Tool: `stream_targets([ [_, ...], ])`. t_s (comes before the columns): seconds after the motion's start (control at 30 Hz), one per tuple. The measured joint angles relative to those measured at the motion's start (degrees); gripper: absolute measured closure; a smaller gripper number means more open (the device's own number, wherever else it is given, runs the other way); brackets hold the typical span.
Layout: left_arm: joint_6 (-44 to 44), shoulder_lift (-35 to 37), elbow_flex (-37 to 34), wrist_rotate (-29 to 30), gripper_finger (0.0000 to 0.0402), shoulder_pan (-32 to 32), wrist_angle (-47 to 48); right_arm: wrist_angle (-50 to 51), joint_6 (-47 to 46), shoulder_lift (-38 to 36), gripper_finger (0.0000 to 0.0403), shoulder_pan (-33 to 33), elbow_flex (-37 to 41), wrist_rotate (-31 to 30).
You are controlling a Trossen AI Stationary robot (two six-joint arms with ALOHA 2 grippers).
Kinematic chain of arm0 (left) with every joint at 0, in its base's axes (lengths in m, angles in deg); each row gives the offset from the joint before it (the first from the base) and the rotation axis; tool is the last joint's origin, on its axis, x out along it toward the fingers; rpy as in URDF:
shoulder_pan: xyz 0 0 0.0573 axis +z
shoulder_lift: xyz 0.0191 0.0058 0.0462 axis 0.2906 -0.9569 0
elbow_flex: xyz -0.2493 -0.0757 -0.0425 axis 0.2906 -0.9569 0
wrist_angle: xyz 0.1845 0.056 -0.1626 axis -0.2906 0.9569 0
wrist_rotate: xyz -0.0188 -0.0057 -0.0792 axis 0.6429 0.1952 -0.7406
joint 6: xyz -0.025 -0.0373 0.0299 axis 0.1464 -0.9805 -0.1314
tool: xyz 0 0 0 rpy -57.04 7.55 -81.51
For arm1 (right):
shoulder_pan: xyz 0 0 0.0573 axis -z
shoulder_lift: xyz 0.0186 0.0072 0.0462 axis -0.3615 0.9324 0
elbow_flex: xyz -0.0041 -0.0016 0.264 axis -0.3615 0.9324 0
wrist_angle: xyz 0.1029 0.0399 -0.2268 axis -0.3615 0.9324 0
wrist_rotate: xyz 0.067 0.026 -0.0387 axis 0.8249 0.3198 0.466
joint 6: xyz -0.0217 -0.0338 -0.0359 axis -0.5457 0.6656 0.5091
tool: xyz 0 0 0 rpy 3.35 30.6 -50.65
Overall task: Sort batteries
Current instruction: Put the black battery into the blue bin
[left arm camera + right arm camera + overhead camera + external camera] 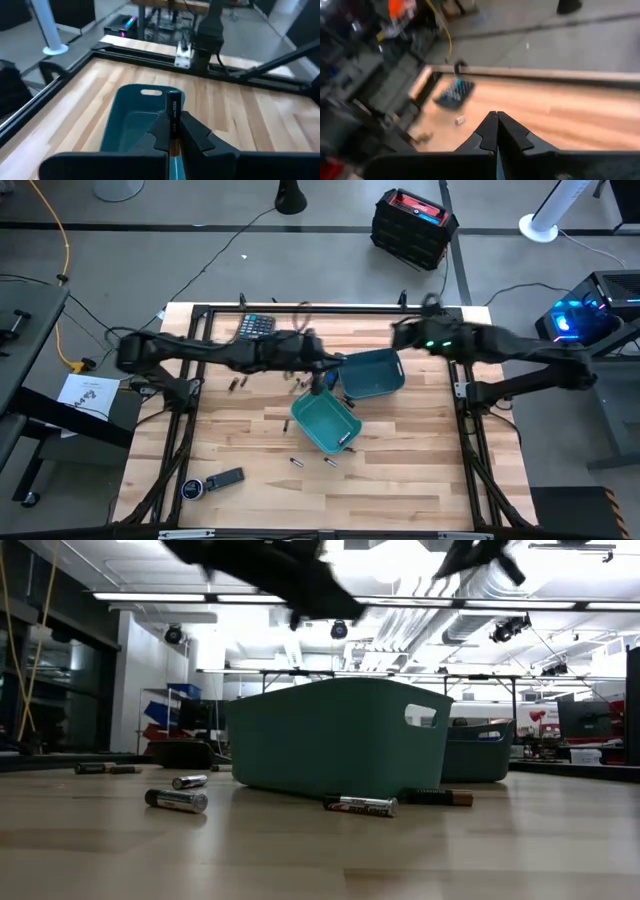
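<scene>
Two batteries point(312, 462) lie loose at the near side of my tabletop point(400, 490), just in front of the nearer teal bin point(325, 421). In the low view they show as one silvery battery point(177, 800) to the left and one with a red label point(361, 805) touching the bin's foot. Off at the near left corner sit a long black remote point(225, 478) and a small round thing I cannot make out.

Behind the nearer bin stands a second teal bin point(373, 374), slightly to the right and almost touching it. My left pincer point(316, 383) hangs above the middle of the tabletop, over the far edge of the nearer bin. It is clenched on a dark battery point(172, 113), which stands upright between my fingertips point(161, 131), with the farther bin open below it.

More batteries point(236, 384) are scattered on the wood to the left of the bins, under my left arm. A dark calculator point(255, 327) lies at the far left edge.

My right pincer point(496, 131) is raised over the tabletop right of the middle, near the farther bin, its fingers pressed together with nothing between them.
</scene>
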State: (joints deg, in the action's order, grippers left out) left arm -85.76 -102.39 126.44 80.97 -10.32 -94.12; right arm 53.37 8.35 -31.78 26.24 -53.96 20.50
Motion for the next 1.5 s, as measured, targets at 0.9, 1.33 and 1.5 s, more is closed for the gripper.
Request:
stream_targets([
  [0.9,-15.1,15.4,-0.8,10.1,0.0198,1.5,47.2,11.0,3.2,1.2,0.0403,-0.6,-2.2,-0.7],
  [1.33,-38.2,21.5,-21.7,13.1,0.0206,8.4,65.5,10.5,2.9,4.9,0.0403,-0.6,-2.2,-0.1],
  [1.5,-34.7,16.0,-22.0,11.3,0.0206,13.1,61.0,10.4,1.8,7.0,0.0403,-0.6,-2.2,1.8],
])
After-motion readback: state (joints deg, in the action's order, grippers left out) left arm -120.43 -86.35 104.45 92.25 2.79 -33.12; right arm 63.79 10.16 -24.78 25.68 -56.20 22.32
